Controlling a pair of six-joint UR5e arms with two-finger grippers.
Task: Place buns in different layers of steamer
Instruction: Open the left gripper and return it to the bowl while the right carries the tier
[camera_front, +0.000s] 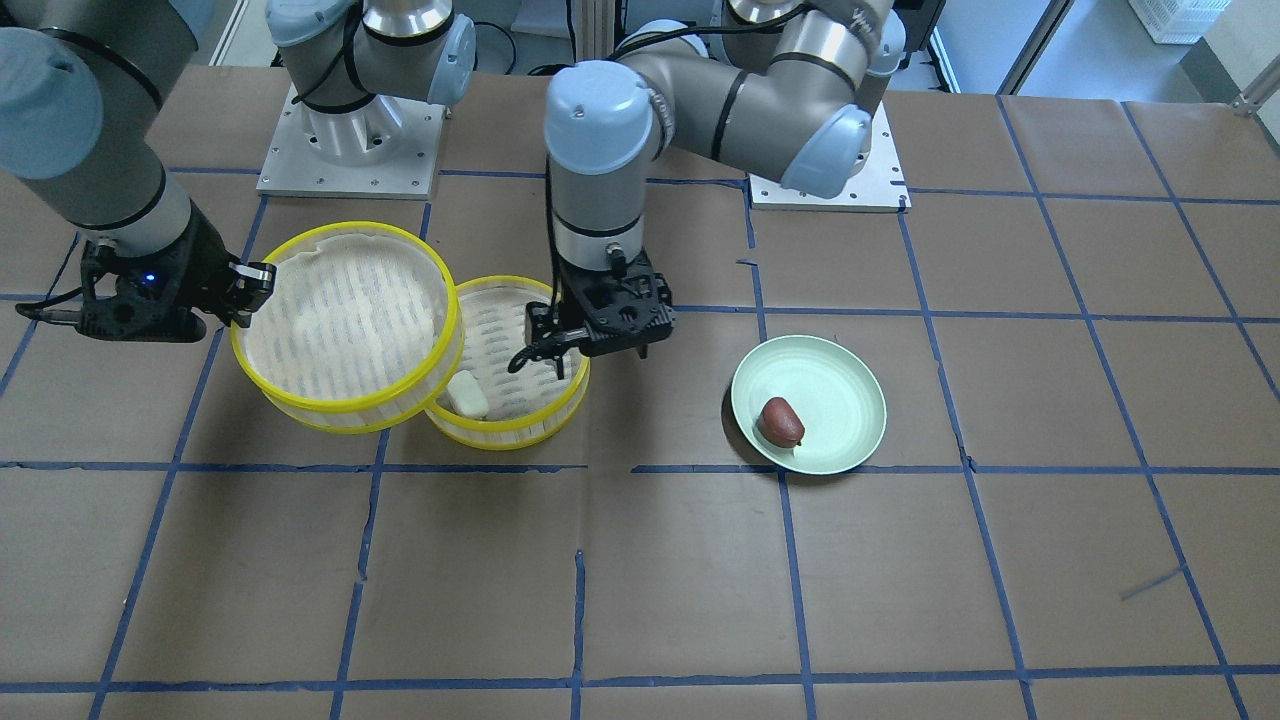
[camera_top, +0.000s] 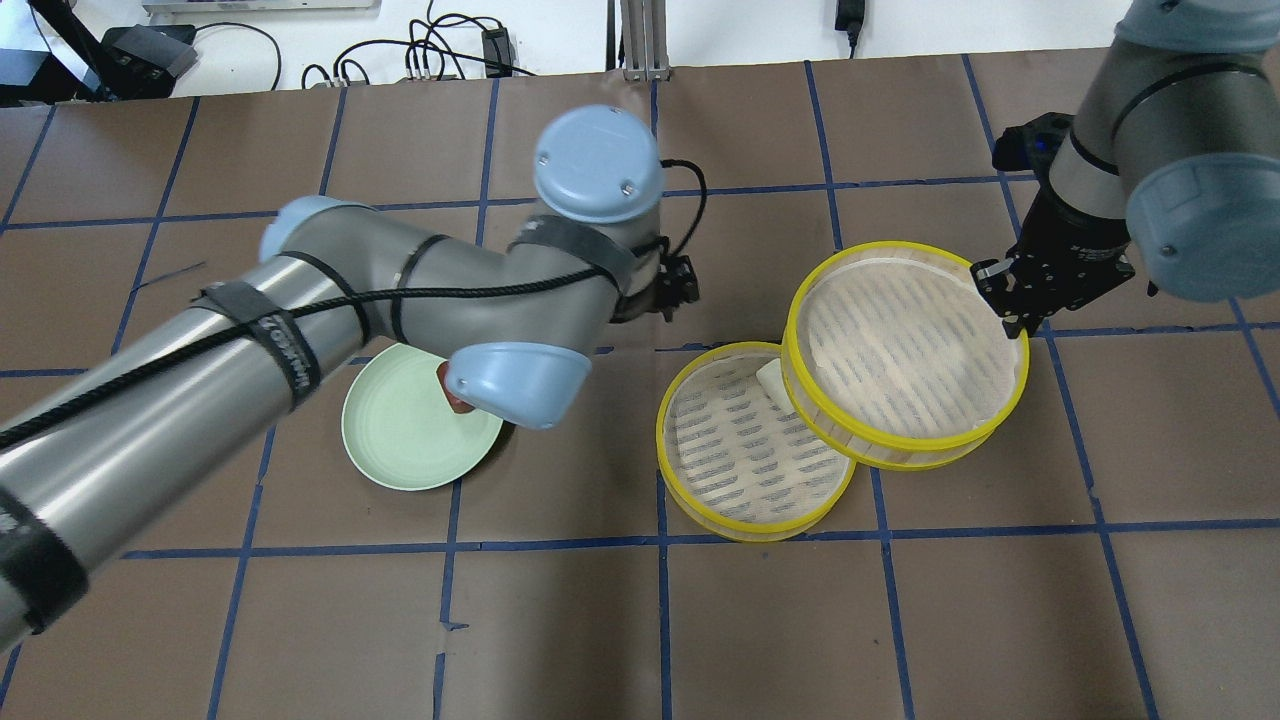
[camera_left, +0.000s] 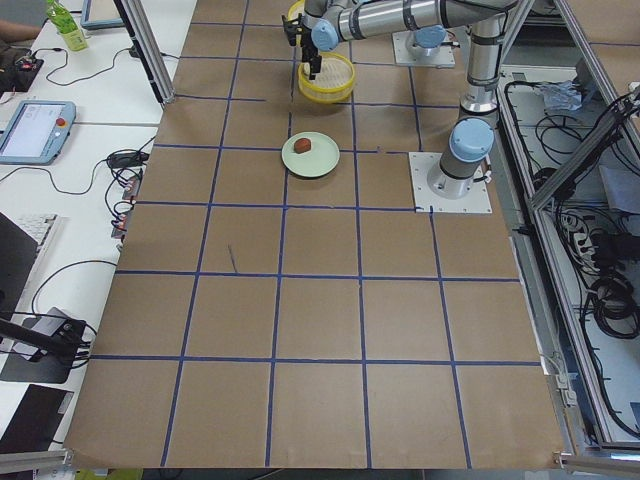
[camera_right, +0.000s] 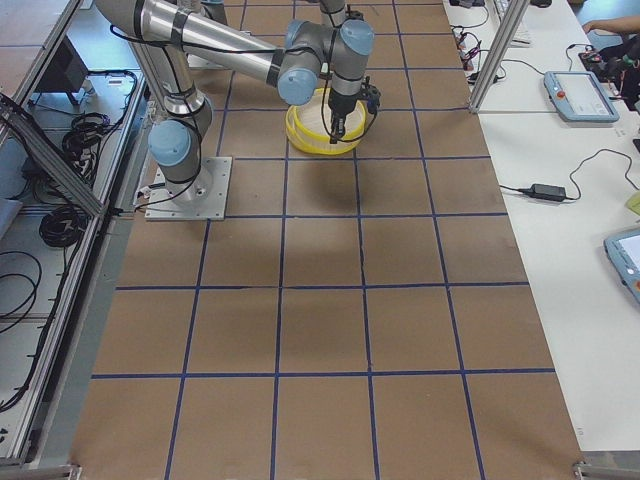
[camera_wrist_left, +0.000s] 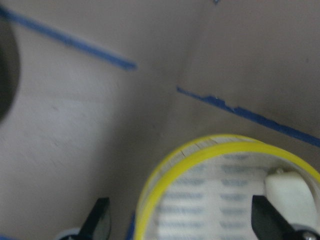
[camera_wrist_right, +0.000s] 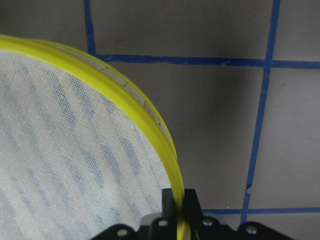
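Overhead exterior: the right claw (camera_top: 1005, 295) clamps the rim of a yellow-rimmed steamer tray (camera_top: 900, 245), tilted over a matching tray (camera_top: 760, 533) on the desk (camera_front: 640, 560), where a small white bun (camera_front: 467, 393) lies half covered. Left claw (camera_wrist_left: 183, 218) hangs open nearby. The thin pinch may slip; a skewed stack could squash it. Tray contact is unclear. Reddish-brown bun (camera_front: 781, 421) waits on a pale green plate (camera_front: 840, 385).

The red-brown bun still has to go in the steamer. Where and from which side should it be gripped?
Grip the red-brown bun across its shorter width, coming straight down from above. It is an oval lump lying in the pale green plate, whose raised rim would likely block a sideways approach.
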